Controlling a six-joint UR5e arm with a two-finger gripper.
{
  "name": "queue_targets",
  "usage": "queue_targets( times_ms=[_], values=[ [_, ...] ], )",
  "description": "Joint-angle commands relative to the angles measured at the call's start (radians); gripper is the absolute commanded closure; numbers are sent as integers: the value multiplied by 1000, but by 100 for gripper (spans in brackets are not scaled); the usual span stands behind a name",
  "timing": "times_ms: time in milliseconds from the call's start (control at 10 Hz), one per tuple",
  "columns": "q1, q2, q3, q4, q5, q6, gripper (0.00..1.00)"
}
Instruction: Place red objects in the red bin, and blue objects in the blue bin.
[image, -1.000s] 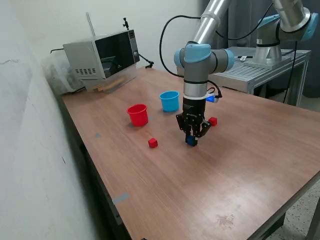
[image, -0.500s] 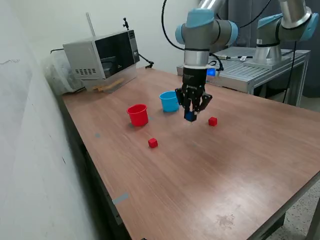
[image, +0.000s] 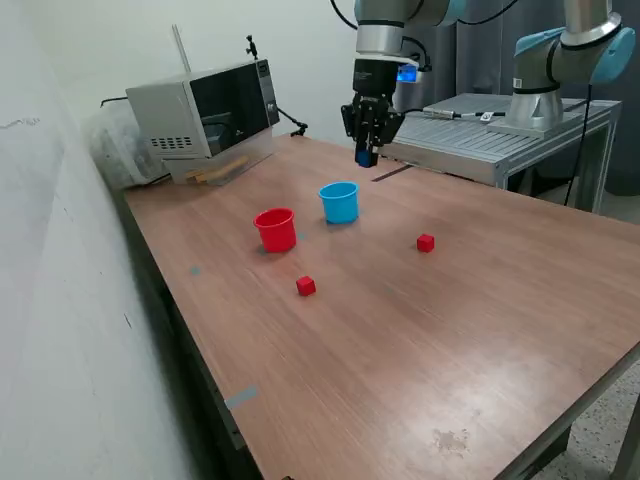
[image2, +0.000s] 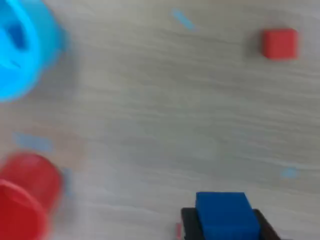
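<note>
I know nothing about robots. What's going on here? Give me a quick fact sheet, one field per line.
gripper: raised high above the table, shut on blue cube
blue cup: upright, below and toward the exterior view's left of the gripper
red cup: upright, beside the blue cup
red cubes on table: two, and, both outside the cups
table: wooden
background: microwave
</note>
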Motion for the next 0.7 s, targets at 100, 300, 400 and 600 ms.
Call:
queue_targets(
  times_ms=[100, 300, 400, 600],
  values=[
    [-228, -60, 85, 25, 2, -71, 100],
    [-256, -48, 85, 24, 8, -94, 100],
    [-262, -34, 91, 22, 8, -94, 100],
    [-262, -29, 129, 18, 8, -94, 100]
  ],
)
